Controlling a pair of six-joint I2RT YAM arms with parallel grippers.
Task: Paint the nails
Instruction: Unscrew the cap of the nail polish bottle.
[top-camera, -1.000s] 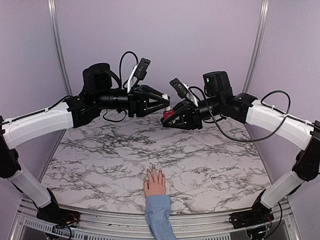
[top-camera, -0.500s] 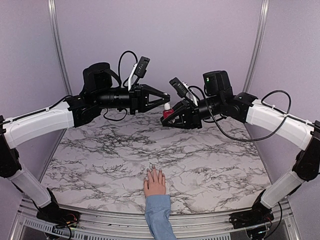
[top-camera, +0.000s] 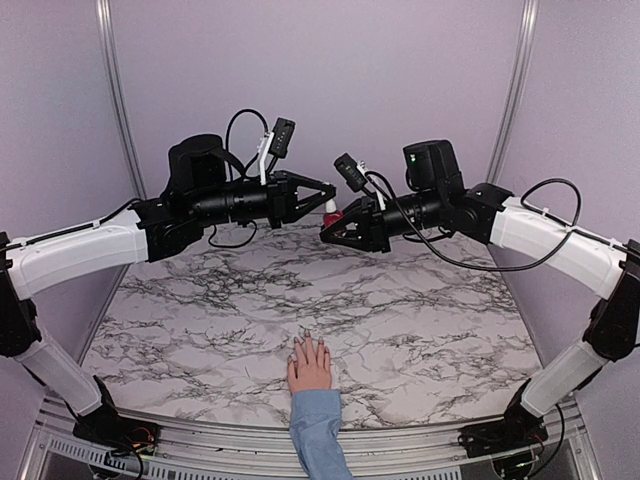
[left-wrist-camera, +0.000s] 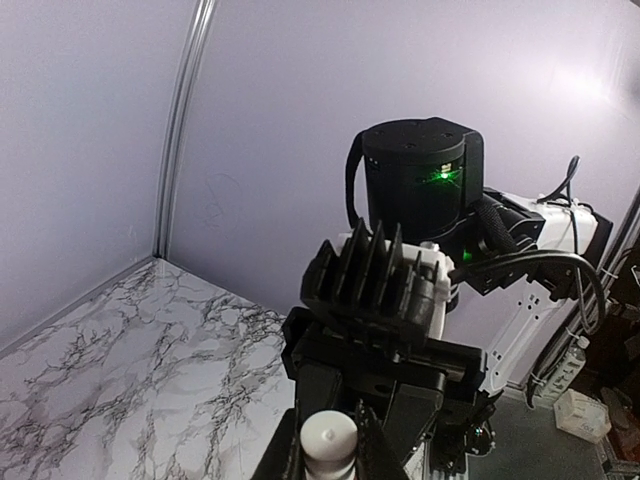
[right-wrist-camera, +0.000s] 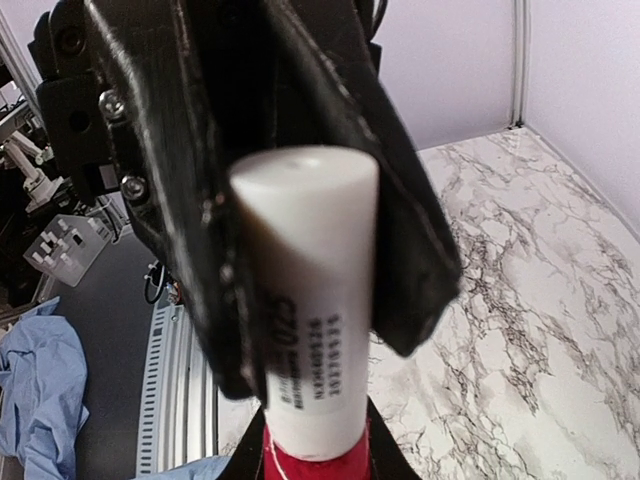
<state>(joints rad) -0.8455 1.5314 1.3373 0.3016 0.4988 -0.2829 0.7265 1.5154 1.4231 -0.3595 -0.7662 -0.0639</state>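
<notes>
Marble table (top-camera: 200, 300); left end effector (top-camera: 324, 201) on bottle cap (left-wrist-camera: 330, 437)

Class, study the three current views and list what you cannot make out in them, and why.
1. Nails on the hand: top view, too small to tell painted from bare.
2. Bottle: top view, mostly hidden between both arms' jaws; right wrist view, cut off by the bottom edge.
3. Cap: left wrist view, cut off by the bottom edge.
4. Any brush under the cap: hidden in every view.

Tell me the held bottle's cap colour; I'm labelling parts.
White, seen best in the right wrist view, where the cap stands close up.
</notes>
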